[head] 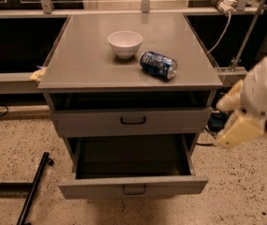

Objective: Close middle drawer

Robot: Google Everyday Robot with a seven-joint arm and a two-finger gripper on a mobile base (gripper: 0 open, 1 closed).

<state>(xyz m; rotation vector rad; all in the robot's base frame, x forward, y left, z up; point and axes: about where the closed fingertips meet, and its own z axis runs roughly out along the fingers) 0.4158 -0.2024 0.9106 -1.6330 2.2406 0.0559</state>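
A grey cabinet's flat top (86, 64) carries a small white bowl (124, 43), upright near the back centre, and just to its right a blue drinks can (158, 64) lying on its side, close to the bowl but not touching it. Under the top sits a taller-fronted grey drawer (95, 122) with a dark loop handle. The cabinet stands on a speckled beige floor (16, 153), where a black bar (33, 187) lies at lower left, and a white cable (219, 34) hangs behind the right corner.
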